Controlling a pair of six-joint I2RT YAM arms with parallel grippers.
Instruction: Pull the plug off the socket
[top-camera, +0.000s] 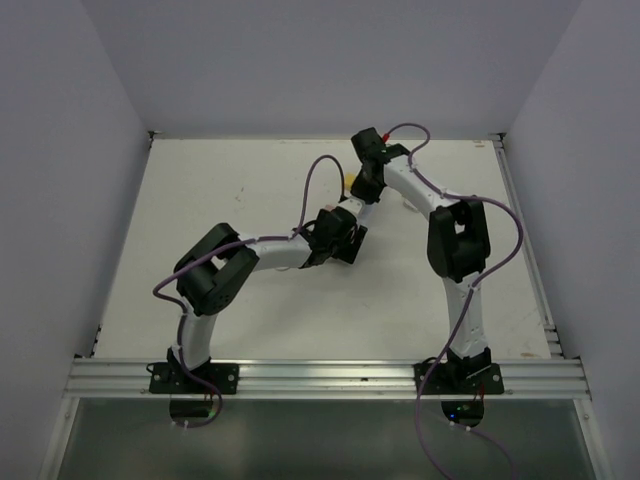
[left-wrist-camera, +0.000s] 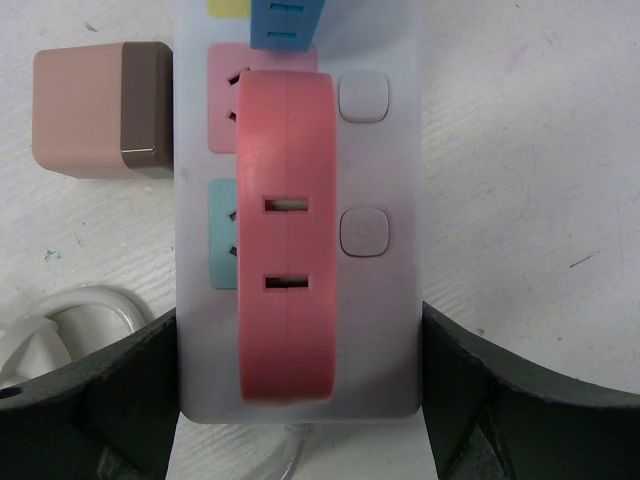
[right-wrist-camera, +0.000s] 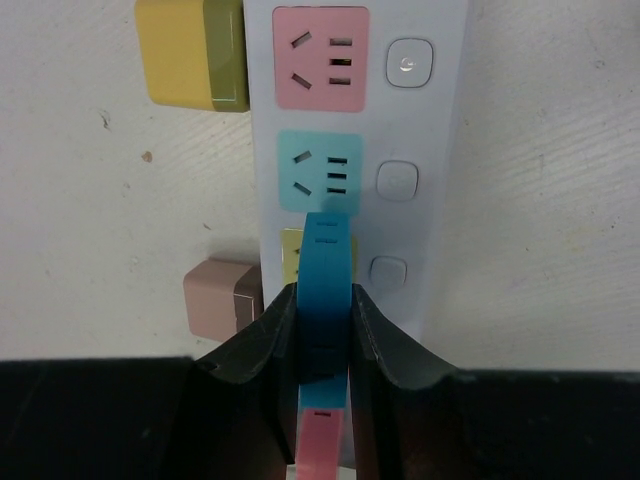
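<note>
The socket is a long white power strip (left-wrist-camera: 385, 330) with pink, blue and yellow outlet faces; it also shows in the right wrist view (right-wrist-camera: 440, 150). My left gripper (left-wrist-camera: 300, 325) is shut on the strip's cord end, one finger against each long side. A flat pink plug (left-wrist-camera: 287, 230) stands in the strip just ahead of it. My right gripper (right-wrist-camera: 322, 300) is shut on a flat blue plug (right-wrist-camera: 325, 260) that stands over the yellow outlet face. I cannot tell whether its pins are in. In the top view both grippers (top-camera: 345, 240) (top-camera: 365, 190) meet mid-table and hide the strip.
A brownish-pink cube adapter (left-wrist-camera: 95, 110) lies on the table beside the strip, also in the right wrist view (right-wrist-camera: 215, 297). A yellow cube adapter (right-wrist-camera: 190, 55) lies further along the same side. The strip's white cord (left-wrist-camera: 90, 305) loops near my left finger.
</note>
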